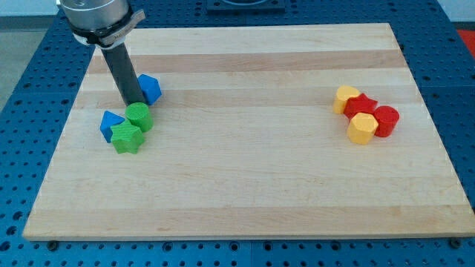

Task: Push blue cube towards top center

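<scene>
A blue cube-like block (150, 88) lies at the view's left, on the upper part of the wooden board (245, 185). My tip (133, 102) rests against this block's left-bottom side. Just in front of the tip sit a green round block (139, 116), a green star-shaped block (127, 138) and a second blue block (111, 124) with a triangular top, all touching each other. The tip is right behind the green round block.
At the view's right stands a tight cluster: a yellow block (345, 98), a red star-like block (362, 107), a red round block (387, 120) and a yellow block (361, 128). A blue perforated table surrounds the board.
</scene>
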Robot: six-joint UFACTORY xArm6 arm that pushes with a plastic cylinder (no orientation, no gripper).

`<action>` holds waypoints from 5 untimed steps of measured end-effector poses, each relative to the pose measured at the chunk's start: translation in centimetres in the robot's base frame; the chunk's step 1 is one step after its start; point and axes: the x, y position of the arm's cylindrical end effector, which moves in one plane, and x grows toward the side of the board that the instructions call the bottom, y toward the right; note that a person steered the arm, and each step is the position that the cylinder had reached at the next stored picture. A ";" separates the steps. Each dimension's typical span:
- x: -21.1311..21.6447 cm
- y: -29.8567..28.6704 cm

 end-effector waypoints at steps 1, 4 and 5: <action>-0.6 -1.0; -5.8 0.6; -5.7 1.4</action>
